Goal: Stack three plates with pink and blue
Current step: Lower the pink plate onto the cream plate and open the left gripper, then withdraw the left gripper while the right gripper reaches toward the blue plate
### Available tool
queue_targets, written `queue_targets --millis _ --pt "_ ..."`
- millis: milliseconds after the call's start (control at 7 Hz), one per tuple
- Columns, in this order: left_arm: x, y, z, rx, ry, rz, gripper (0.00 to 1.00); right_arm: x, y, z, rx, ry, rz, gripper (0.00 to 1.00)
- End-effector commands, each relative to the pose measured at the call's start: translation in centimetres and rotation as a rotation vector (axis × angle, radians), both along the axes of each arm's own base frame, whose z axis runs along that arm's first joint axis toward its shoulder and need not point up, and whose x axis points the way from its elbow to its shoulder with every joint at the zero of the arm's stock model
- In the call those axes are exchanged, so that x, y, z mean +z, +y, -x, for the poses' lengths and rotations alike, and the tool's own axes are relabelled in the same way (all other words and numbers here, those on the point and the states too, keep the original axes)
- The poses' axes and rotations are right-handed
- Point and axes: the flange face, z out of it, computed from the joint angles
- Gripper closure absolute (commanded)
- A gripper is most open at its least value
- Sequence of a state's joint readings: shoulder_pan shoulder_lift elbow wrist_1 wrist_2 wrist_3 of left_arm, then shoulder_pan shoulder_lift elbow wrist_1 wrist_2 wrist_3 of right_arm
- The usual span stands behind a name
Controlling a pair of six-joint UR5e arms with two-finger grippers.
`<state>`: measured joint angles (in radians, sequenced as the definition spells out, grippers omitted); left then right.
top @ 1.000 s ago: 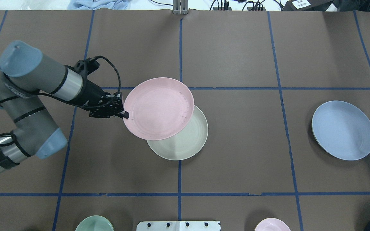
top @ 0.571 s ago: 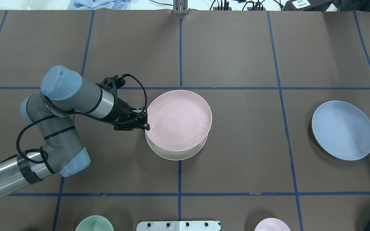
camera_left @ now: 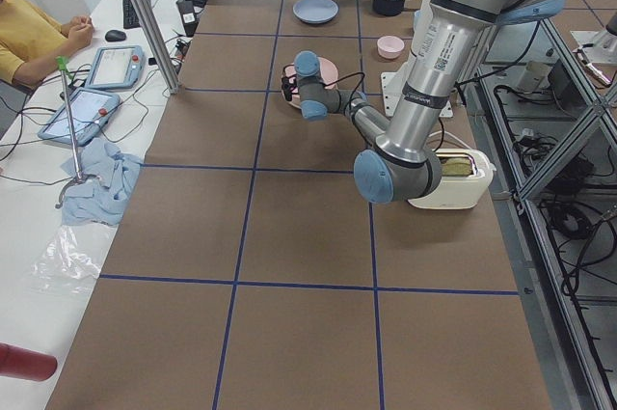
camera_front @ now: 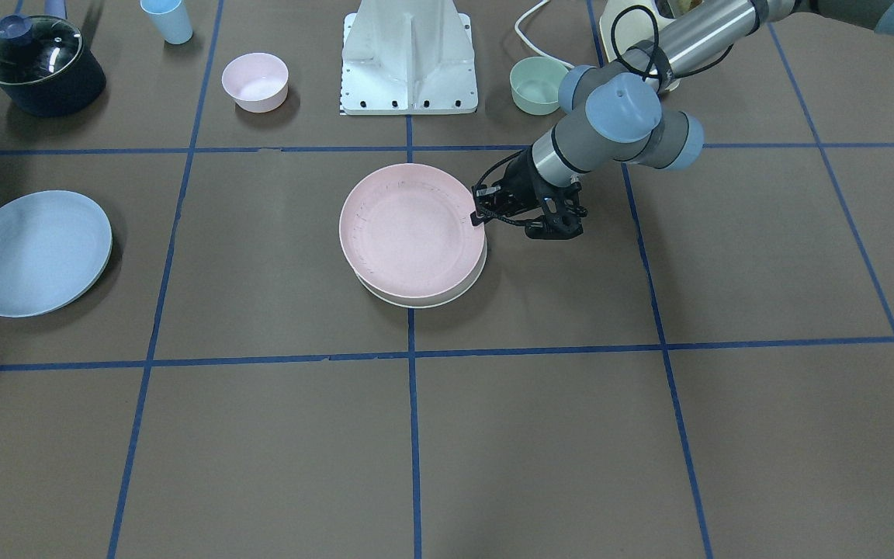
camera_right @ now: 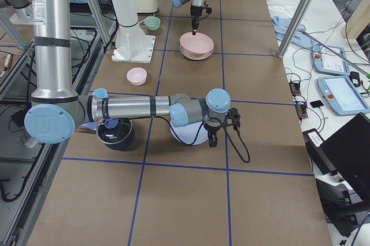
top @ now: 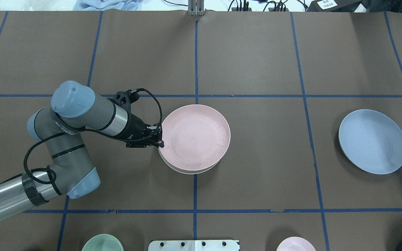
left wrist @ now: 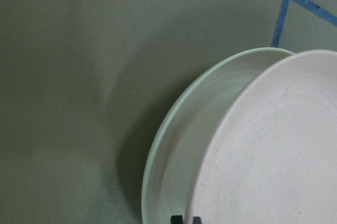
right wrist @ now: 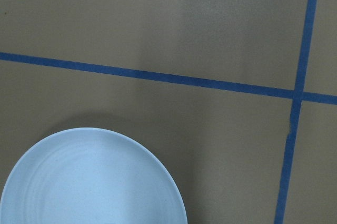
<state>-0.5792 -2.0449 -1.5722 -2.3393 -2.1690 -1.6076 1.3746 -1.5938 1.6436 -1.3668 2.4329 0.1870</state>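
Left fingers (top: 160, 143) grip the pink plate (top: 195, 136) over the cream plate (left wrist: 174, 150); right fingers (camera_right: 213, 140): open and empty.

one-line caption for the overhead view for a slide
Left gripper holds the pink plate by its rim over the cream plate; the blue plate lies apart at right.

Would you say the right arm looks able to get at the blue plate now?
Probably yes: the right gripper hangs close by the blue plate, with nothing between them.
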Motion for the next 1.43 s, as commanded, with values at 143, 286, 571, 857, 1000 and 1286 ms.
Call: queue_targets --millis 143,286,571,857,1000,1286 --pt "1.3 0.4 0.9 -0.001 -0.011 0.003 0.14 0.0 0.0 0.0 0.0 0.0 -0.001 0.0" --pt "1.0 0.4 2.0 -0.009 -0.001 -0.003 0.13 0.0 0.0 0.0 0.0 0.0 -0.001 0.0" --pt "-0.6 0.8 8.7 -0.056 0.039 -0.029 0.13 0.0 0.1 0.8 -0.015 -0.001 0.002 0.0" --pt "-0.1 0.0 14.0 -0.072 0.044 -0.165 0.14 0.1 0.3 2.2 -0.002 0.002 0.051 0.0" --pt "1.2 -0.4 15.7 -0.076 0.022 -0.233 0.14 0.7 0.8 3.1 0.041 0.01 0.076 0.0" --pt "2.4 -0.6 17.9 -0.096 0.004 -0.251 0.14 5.2 3.6 5.3 0.141 -0.038 0.049 0.0"
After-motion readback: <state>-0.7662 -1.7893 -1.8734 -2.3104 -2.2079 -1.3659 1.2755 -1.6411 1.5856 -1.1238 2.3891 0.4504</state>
